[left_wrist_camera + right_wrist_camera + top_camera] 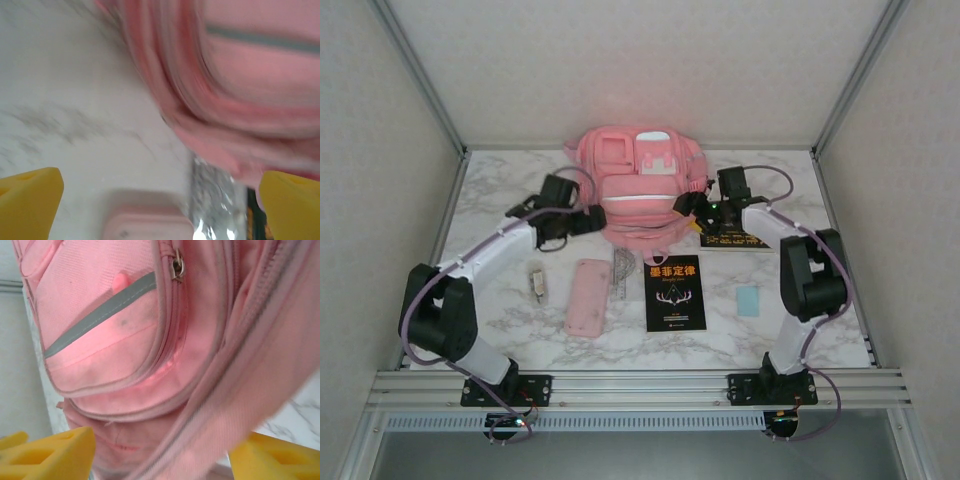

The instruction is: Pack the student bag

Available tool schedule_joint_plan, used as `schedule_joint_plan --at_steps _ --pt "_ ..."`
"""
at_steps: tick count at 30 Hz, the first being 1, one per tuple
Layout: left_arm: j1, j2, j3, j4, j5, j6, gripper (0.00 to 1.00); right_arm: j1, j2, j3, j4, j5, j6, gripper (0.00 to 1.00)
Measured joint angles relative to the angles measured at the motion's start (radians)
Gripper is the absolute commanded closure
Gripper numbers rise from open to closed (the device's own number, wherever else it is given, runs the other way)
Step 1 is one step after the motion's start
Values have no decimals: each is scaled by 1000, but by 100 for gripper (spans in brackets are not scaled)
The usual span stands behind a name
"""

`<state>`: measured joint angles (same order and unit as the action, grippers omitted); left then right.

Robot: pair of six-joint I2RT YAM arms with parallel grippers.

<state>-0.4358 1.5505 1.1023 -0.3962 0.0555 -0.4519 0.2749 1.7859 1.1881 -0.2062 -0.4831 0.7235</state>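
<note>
The student bag (635, 190), a big pink backpack, lies at the back middle of the table. My left gripper (590, 218) hovers at its lower left edge. In the left wrist view the left gripper (160, 205) stands wide open, nothing between its yellow fingers (30, 200), and the bag (240, 75) lies to the upper right. My right gripper (685, 205) is at the bag's right side. In the right wrist view the right gripper (162, 457) has its jaws apart, with a loose fold of the bag (125, 340) lying between the yellow fingers (50, 455).
In front of the bag lie a flat pink pencil case (587, 297), a clear ruler (625, 272), a black book (675, 292), a small blue card (748, 300) and a small pale item (536, 282). Another dark book (732, 240) lies under the right arm.
</note>
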Motion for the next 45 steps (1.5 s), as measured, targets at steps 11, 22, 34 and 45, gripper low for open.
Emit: schedule_joint_plan --at_steps 11,22,34,45 --pt "-372 -19 -90 10 -4 -223 4 13 -433 -293 -227 188 -146 30" --pt "-506 137 -45 35 39 -325 33 97 -528 -537 -227 169 -156 42" --pt "-508 235 -46 94 69 -343 46 159 -418 -578 -82 166 -129 52" --pt "-505 266 -46 108 72 -345 53 161 -457 -578 -89 139 -106 56"
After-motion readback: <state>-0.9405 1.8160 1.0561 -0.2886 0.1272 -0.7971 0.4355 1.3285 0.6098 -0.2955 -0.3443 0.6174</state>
